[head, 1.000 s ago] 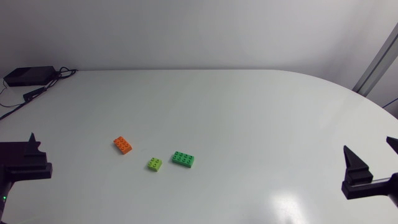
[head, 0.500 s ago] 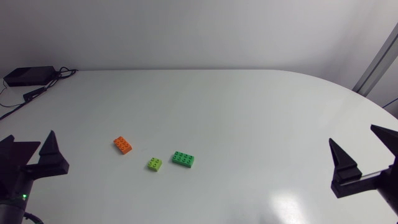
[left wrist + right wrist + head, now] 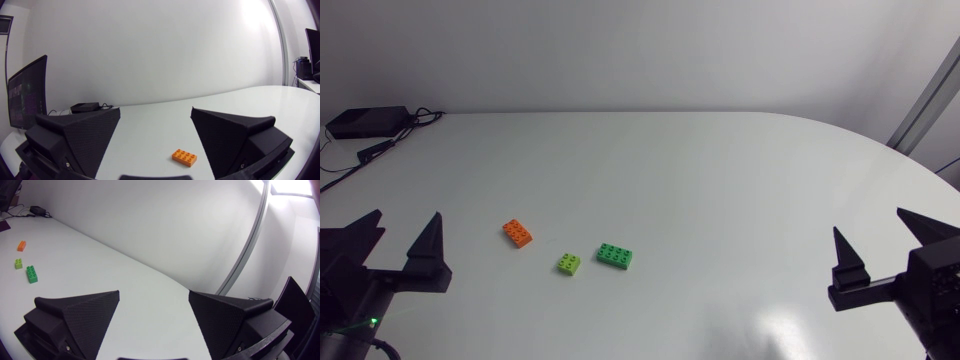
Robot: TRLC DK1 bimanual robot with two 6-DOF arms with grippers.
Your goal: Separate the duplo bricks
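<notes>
The head camera looked down from above on the whole desk (image 3: 700, 180). My left wrist camera sat low, facing across it, near the orange brick (image 3: 184, 157); my right wrist camera saw that brick far off.

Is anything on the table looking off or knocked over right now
Nothing stands out. The orange brick, lime brick and green brick all lie flat, studs up, apart from each other on the table.

White table (image 3: 720, 180): orange brick (image 3: 518, 233), lime brick (image 3: 569, 263), green brick (image 3: 614, 256), black box (image 3: 365, 122)
</notes>
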